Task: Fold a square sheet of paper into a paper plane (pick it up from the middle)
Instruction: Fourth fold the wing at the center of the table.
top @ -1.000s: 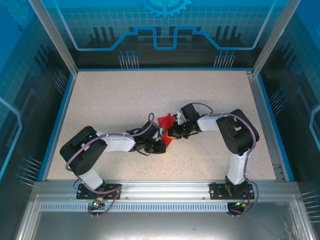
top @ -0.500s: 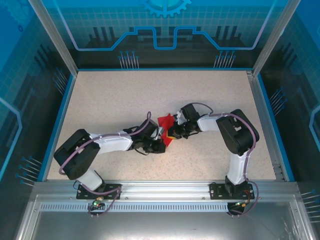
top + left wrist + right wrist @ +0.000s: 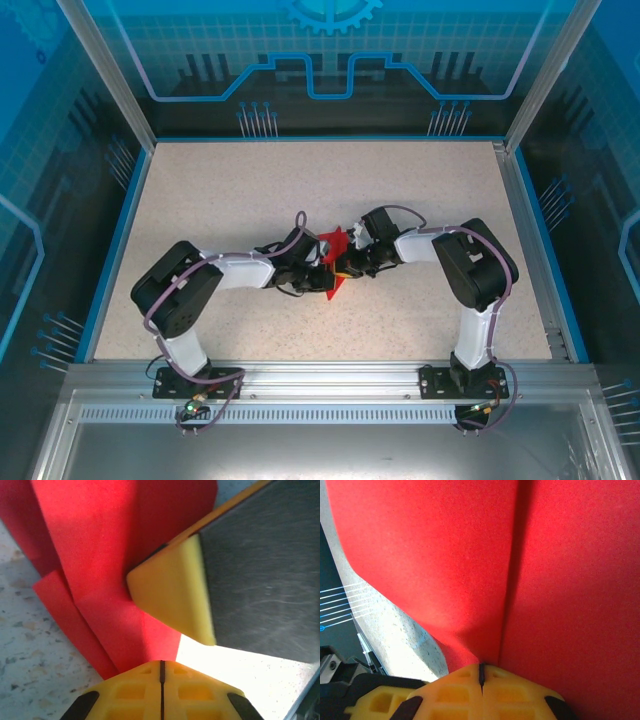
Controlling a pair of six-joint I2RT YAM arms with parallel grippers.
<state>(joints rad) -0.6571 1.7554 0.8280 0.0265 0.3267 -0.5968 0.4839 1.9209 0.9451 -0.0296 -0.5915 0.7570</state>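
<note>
**Item:** sheet of paper point(image 3: 333, 245), bright red, part-folded, one centre crease visible.

**Location:** middle of the table point(image 3: 220, 200), lying between the two arms and pinched from the right side only.

**Left gripper** point(image 3: 161, 666): jaws pressed together, empty, over the near end of the sheet, where several folded layers fan out above them.

**Right gripper** point(image 3: 481, 669): jaws clamped, biting the sheet right at the crease. One of its yellow fingers point(image 3: 172, 597) lies against the paper just beside the left gripper's jaws.

**Orientation:** in the top view the long axis runs roughly near to far. The narrow tip points toward the near edge and the broader part lies on the far side. The crease follows that same line.

**Hazards, as judged:**
- Tearing: the right pinch sits on thin paper, so any pull loads a short span.
- Skewed fold: if the right grip twists, the layers may slide off the crease.
- Slip: only the right gripper holds the sheet, with no paper inside the left jaws.
- Finger contact: the grippers are crowded and could knock each other.
</note>
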